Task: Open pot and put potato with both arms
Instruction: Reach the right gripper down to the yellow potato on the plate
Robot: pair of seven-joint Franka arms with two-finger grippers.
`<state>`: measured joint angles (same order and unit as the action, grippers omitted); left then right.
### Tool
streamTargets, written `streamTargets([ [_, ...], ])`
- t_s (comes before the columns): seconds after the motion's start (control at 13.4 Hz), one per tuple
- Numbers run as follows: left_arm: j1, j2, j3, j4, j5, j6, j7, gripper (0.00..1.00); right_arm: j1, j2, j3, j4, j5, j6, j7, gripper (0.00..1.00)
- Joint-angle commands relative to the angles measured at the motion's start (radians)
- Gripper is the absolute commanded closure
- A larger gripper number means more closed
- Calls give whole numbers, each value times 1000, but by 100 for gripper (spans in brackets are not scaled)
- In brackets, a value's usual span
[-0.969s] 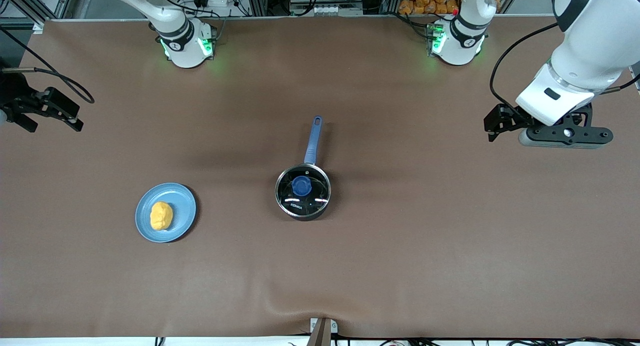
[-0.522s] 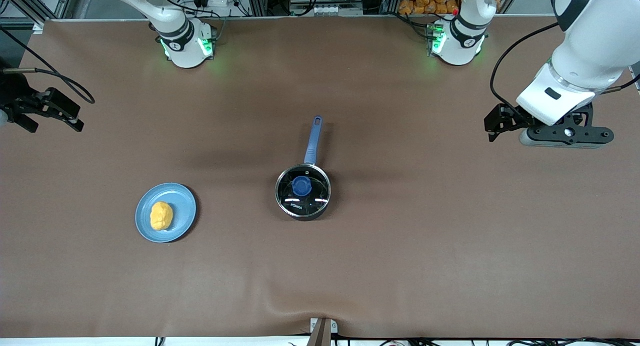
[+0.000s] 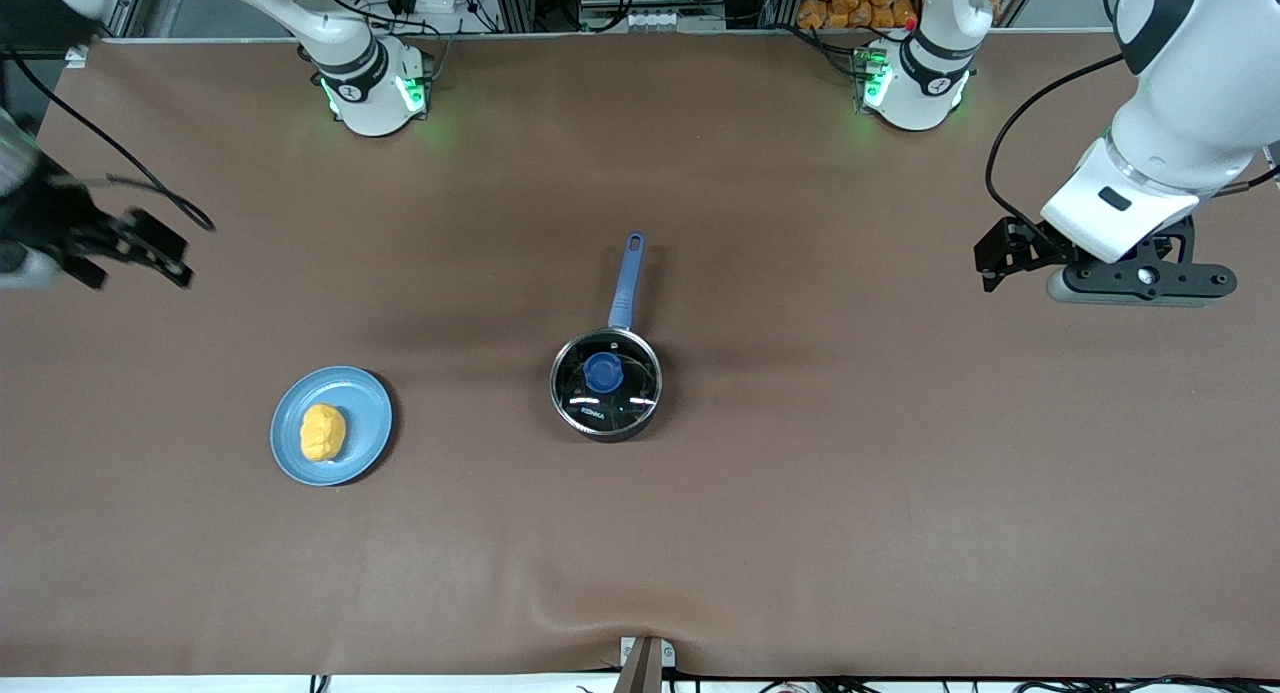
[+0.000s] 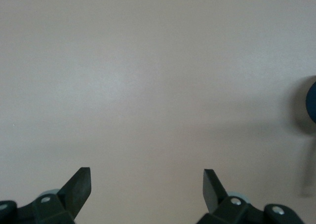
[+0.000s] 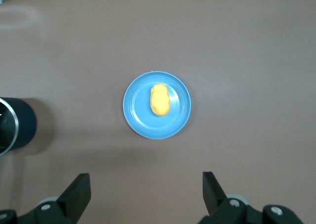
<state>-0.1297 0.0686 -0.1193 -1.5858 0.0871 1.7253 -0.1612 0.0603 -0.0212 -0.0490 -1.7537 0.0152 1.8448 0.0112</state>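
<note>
The pot (image 3: 605, 383) stands mid-table with its glass lid and blue knob (image 3: 603, 371) on, its long blue handle (image 3: 626, 278) pointing toward the arms' bases. Its dark wall shows in the right wrist view (image 5: 17, 129). The potato (image 3: 322, 432) lies on a light-blue plate (image 3: 366, 413) toward the right arm's end, and also shows in the right wrist view (image 5: 159, 99). My right gripper (image 3: 40, 258) (image 5: 146, 187) hangs open and empty over bare table near that end's edge. My left gripper (image 3: 1140, 278) (image 4: 147, 184) hangs open and empty over bare table near the left arm's end.
The brown mat (image 3: 800, 493) covers the whole table. The two arm bases (image 3: 370, 88) (image 3: 915, 83) stand along the edge farthest from the front camera. In the right wrist view the plate (image 5: 136, 118) lies beside the pot.
My right gripper has moved a little toward the front camera and the table's middle, blurred in motion. My left gripper has shifted slightly toward the front camera. Pot, plate and potato are unmoved.
</note>
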Motion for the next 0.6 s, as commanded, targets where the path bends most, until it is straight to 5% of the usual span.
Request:
streamTargets([
  [0.0, -4, 25, 3, 32, 22, -3, 0, 0, 7, 102, 8, -36, 11, 86, 10, 0],
  [0.52, 5, 39, 1, 47, 22, -3, 2, 0, 4, 332, 8, -71, 12, 328, -2, 0],
])
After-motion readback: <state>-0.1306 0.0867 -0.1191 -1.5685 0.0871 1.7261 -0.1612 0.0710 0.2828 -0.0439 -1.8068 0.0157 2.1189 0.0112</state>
